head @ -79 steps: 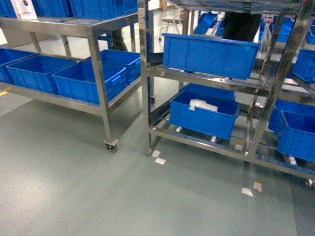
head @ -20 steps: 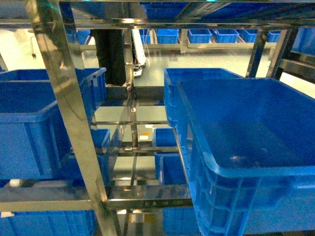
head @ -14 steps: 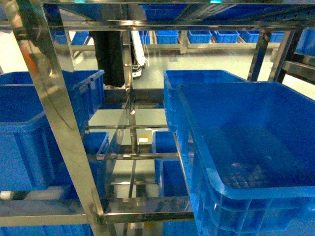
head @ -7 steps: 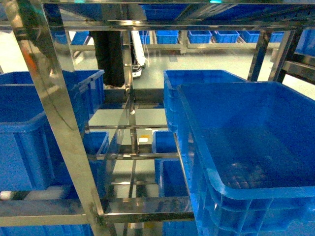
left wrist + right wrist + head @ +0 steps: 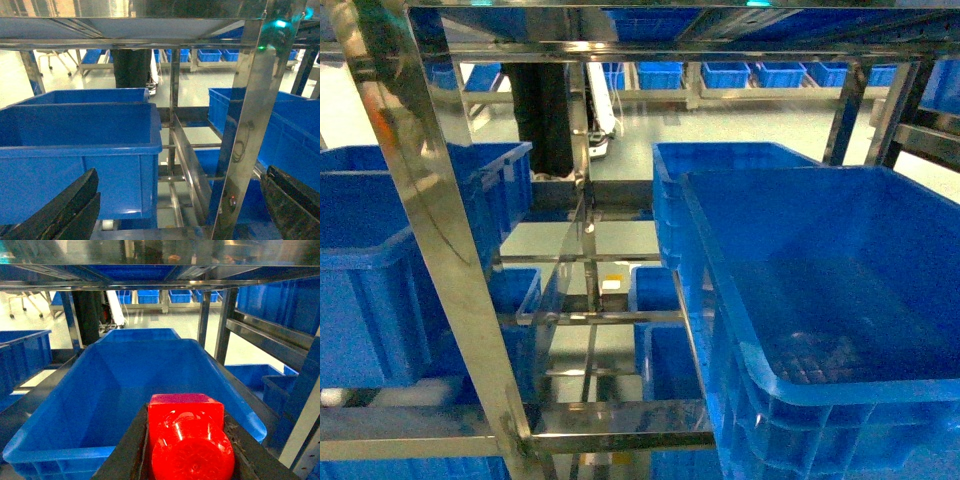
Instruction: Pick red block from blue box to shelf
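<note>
The red block fills the bottom of the right wrist view, its round stud facing the camera. My right gripper is shut on it, a dark finger pressed against each side. It hangs above the near rim of a dark blue crate on the shelf. In the left wrist view my left gripper is open, one finger at each lower corner, in front of a steel shelf post. A blue box fills the left part of that view. Neither gripper shows in the head view.
The head view looks into the shelf from close up, with a slanted steel post at the left and a large dark blue crate at the right. More blue crates sit at the left. A black cloth-like thing hangs behind the rack.
Over the last few seconds the head view has closed in from facing the racks across the floor to sitting right against the shelf. In the last half second nothing visibly moves.
</note>
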